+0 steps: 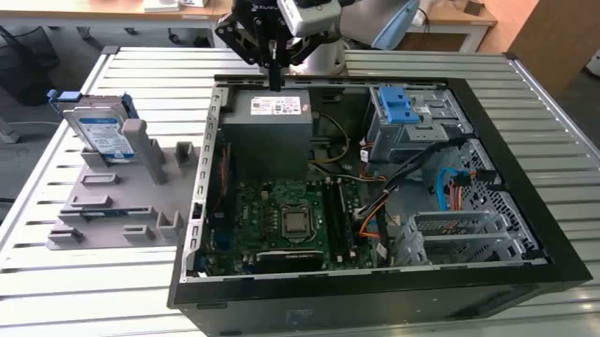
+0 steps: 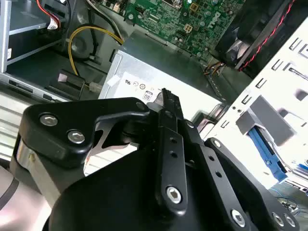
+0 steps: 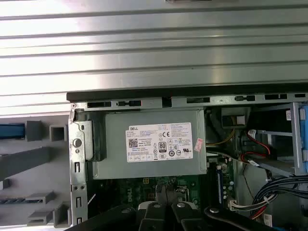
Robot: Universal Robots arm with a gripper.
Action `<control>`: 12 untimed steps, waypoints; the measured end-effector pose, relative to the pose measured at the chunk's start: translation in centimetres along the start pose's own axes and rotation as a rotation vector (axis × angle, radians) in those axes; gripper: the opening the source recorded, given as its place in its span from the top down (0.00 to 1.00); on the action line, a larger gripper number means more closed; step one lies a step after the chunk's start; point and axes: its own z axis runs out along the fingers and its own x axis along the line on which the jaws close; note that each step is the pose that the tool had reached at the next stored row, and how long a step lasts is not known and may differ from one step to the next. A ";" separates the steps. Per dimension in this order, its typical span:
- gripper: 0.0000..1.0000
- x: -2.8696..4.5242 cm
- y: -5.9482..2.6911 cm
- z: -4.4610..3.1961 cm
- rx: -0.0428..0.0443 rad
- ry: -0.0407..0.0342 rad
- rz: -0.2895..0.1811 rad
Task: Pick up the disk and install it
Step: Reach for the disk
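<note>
we are looking at the pick-up step, which is not yet begun. the hand (image 1: 274,84) is hanging over the rear edge of the open computer case (image 1: 525,232), just above the grey power supply (image 1: 272,133), and it is touching nothing. its fingers (image 2: 166,125) are lying together with nothing between them, and in the second wrist view they are reading as 1 closed black bar over the power supply's white sticker.

the disk (image 1: 101,133) is standing on edge in a grey slotted holder (image 1: 122,210) on the slatted metal table (image 1: 440,60). it is sitting at the exterior view's left of the case, well apart from the hand, with its blue bracket framing it and its label facing outward.

inside the case, the motherboard (image 1: 291,217) is lying below the power supply. a metal drive cage (image 1: 417,130) topped by blue latch tabs (image 1: 398,105) is sitting toward the exterior view's right.

we are judging the task as barely started, since the disk is untouched in its holder. as we are reading it, the grasp is calling for the hand to cross from the case to the holder. the fingers would be parting enough to straddle the disk's thin upper edge. the descent would be running straight down, so that the holder's grey posts beside the disk are not getting struck.
</note>
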 end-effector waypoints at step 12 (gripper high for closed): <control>0.89 0.21 -0.01 0.00 0.0000 -0.0001 0.000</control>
